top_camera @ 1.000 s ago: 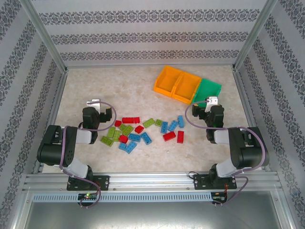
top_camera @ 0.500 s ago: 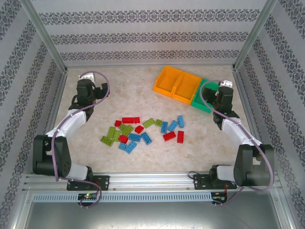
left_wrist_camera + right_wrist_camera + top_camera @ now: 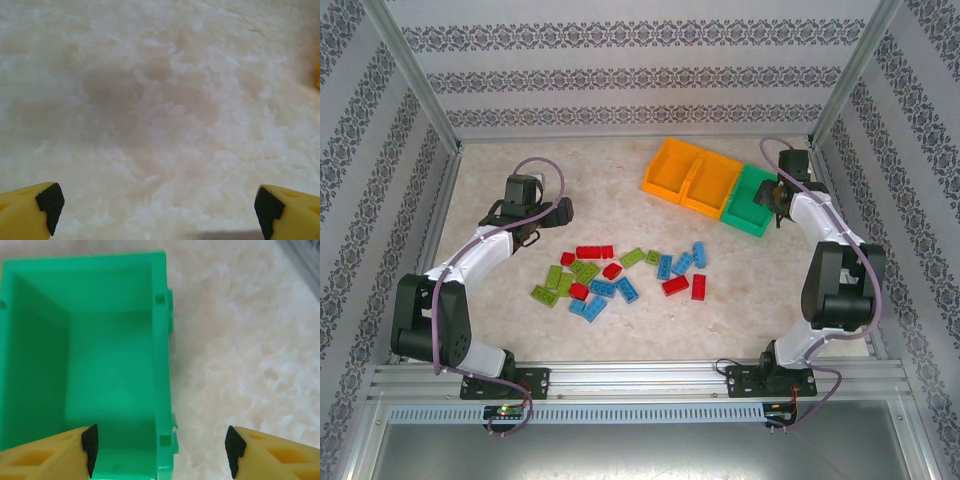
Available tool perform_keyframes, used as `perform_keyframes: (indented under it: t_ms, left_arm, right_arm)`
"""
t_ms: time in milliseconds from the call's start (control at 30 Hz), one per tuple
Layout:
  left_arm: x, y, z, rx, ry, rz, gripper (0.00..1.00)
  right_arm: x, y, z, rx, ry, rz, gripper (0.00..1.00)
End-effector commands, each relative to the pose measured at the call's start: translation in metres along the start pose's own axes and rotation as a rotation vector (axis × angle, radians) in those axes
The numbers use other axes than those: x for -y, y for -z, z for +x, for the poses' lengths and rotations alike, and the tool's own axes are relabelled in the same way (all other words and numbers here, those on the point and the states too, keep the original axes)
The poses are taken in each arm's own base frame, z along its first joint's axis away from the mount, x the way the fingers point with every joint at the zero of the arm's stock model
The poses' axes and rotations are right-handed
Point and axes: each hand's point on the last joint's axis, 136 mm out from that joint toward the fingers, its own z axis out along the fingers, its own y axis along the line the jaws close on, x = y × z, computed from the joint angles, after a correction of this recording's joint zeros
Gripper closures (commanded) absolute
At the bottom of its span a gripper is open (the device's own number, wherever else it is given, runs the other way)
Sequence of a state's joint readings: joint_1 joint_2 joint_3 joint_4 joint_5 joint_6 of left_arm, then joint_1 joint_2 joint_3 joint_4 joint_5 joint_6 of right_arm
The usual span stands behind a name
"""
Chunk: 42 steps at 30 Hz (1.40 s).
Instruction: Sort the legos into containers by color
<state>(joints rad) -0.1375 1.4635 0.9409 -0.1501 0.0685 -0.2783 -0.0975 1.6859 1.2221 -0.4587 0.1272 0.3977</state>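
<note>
Near field: the legos (image 3: 611,270) lie loose mid-worktop (image 3: 650,330), unmoved, none binned. The left claw (image 3: 157,210) has risen a little, still beside the pile over bare worktop, jaws wide and empty. Far field: the right claw (image 3: 160,450) has extended to the green bin (image 3: 100,365). Its jaws, narrower than before, straddle the right wall without gripping. Sorting has probably not begun; a bin adjustment appears to come first.

arms (image 3: 480,255): white links, black joints | cables (image 3: 552,170): purple | gripper fingers (image 3: 25,210): yellow, black pads (image 3: 50,202)
</note>
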Motion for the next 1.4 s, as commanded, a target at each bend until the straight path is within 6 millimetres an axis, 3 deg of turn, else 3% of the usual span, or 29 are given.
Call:
perform_keyframes:
  t_ms: [0, 167, 300, 500, 700, 900, 1133, 1167, 1300, 1367]
  left_arm:
    - [0.009, 0.006, 0.004, -0.016, 0.021, 0.044, 0.0]
    - [0.008, 0.004, 0.012, -0.022, 0.036, 0.05, 0.0]
    - [0.007, 0.004, 0.016, -0.033, 0.036, 0.049, 0.0]
    - [0.005, 0.007, 0.02, -0.03, 0.046, 0.046, 0.0]
    - [0.006, 0.009, 0.022, -0.033, 0.055, 0.052, 0.0]
    - [0.005, 0.014, 0.027, -0.039, 0.076, 0.049, 0.0]
    - [0.027, 0.017, 0.047, -0.095, 0.045, 0.108, 0.0]
    - [0.033, 0.017, 0.05, -0.103, 0.021, 0.117, 0.0]
    - [0.053, 0.018, 0.064, -0.153, -0.059, 0.123, 0.0]
    - [0.057, 0.019, 0.068, -0.163, -0.075, 0.117, 0.0]
  right_arm:
    - [0.011, -0.007, 0.015, -0.088, -0.007, 0.061, 0.32]
    - [0.01, -0.029, 0.025, -0.16, 0.022, 0.077, 0.43]
    - [-0.002, -0.041, 0.028, -0.175, 0.056, 0.046, 0.63]
    - [-0.036, -0.042, 0.028, -0.144, 0.196, 0.027, 0.86]
    - [-0.083, -0.039, 0.03, -0.108, 0.316, -0.05, 0.94]
    - [-0.121, -0.036, 0.048, -0.117, 0.418, -0.136, 0.95]
    - [-0.128, -0.038, 0.059, -0.136, 0.46, -0.163, 0.93]
    - [-0.128, -0.037, 0.059, -0.13, 0.46, -0.163, 0.88]
    - [-0.125, -0.029, 0.053, -0.106, 0.431, -0.158, 0.45]
    - [-0.126, -0.02, 0.051, -0.084, 0.417, -0.18, 0.38]
